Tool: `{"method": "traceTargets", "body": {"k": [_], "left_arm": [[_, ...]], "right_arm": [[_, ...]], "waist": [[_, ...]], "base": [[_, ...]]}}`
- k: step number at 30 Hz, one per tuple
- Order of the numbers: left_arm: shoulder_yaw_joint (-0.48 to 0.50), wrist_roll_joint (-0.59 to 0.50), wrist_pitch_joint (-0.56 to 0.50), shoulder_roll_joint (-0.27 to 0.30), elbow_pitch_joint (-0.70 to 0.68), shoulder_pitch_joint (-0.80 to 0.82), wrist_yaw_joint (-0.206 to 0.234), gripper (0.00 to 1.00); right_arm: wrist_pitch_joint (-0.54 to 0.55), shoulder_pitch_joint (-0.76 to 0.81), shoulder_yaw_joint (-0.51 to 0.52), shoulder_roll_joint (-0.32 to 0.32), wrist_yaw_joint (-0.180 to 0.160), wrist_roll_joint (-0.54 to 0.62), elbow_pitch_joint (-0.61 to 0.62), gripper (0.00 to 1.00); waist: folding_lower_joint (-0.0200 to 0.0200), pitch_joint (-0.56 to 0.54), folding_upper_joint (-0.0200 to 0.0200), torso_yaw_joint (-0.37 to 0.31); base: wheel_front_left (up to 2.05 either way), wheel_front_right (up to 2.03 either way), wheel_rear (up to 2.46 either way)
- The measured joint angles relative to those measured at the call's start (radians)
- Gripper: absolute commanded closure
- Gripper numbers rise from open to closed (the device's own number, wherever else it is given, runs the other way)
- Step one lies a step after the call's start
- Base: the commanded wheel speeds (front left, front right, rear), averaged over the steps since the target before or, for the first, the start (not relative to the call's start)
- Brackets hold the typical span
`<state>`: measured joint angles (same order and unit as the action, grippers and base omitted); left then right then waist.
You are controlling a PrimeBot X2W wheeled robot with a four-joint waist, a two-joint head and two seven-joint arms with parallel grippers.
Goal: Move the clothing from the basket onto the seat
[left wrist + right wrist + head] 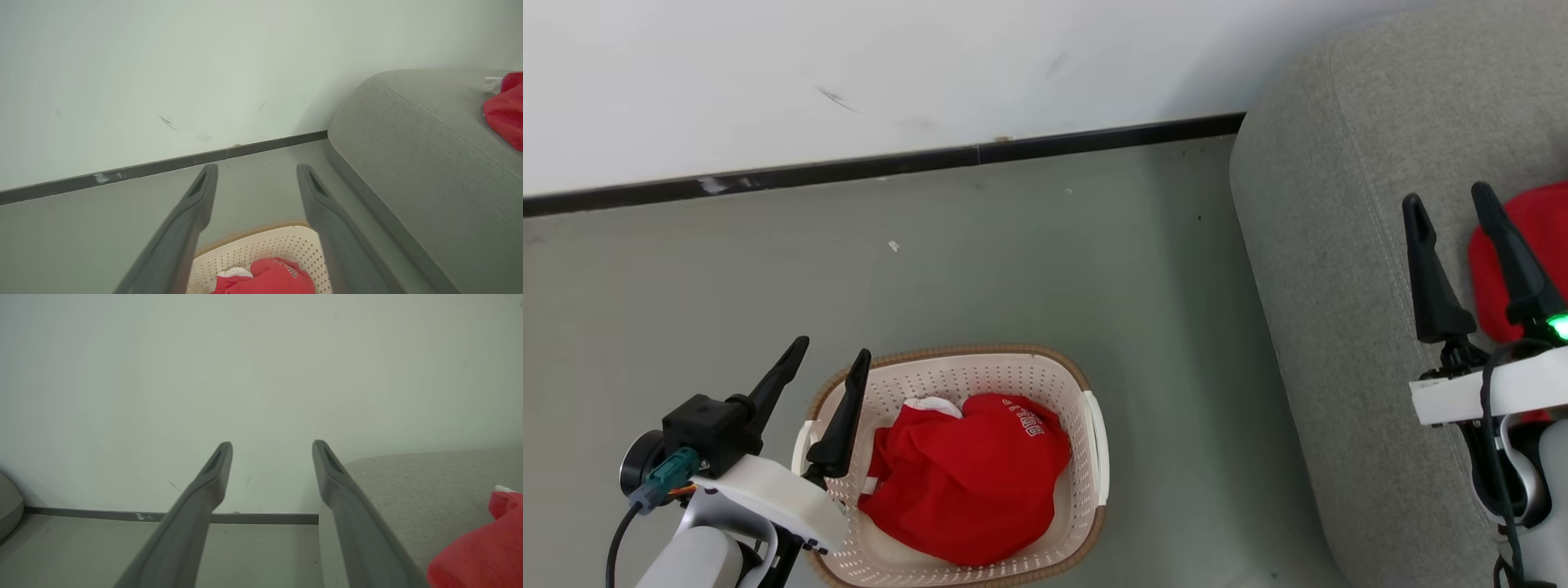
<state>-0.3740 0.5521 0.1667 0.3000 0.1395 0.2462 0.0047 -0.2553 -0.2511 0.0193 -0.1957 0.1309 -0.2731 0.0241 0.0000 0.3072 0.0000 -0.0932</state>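
- Red clothing [968, 482] lies bunched in the basket [1094, 425] at 6 o'clock in the head view, with white trim at its top edge and lettering towards its 1 o'clock corner.
- Grey-green floor [1054, 245] carries the basket, which stands apart from the sofa [1339, 269] at 3 o'clock.
- On the sofa, at 3 o'clock, lies a second red piece [1543, 229], partly behind a dark finger.
- At 7 o'clock the left gripper [833, 346] has its fingers apart with nothing between them; one finger crosses the basket's left rim in the head view.
- At 3 o'clock the right gripper [1445, 191] also has its fingers spread and empty over the sofa, just beside the second red piece.
- At 12 o'clock a dark skirting [931, 159] runs under the pale wall [849, 65].
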Motion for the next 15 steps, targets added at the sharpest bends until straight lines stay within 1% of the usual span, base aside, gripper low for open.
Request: {"method": "traceTargets", "body": {"k": [12,15], "left_arm": [[-0.046,-0.009,-0.044,0.002,0.088,0.053,-0.027,0.0],[-0.06,-0.018,-0.062,0.002,0.121,0.071,-0.043,0.0]], "right_arm": [[0.0,-0.072,0.006,0.018,0.0,0.002,0.032,0.0],[0.0,-0.094,0.006,0.028,0.0,0.002,0.039,0.0]], "waist": [[0.0,0.102,0.0,-0.03],[0.0,0.129,0.0,-0.038]], "base": [[0.0,0.0,0.0],[0.0,0.0,0.0]]}}
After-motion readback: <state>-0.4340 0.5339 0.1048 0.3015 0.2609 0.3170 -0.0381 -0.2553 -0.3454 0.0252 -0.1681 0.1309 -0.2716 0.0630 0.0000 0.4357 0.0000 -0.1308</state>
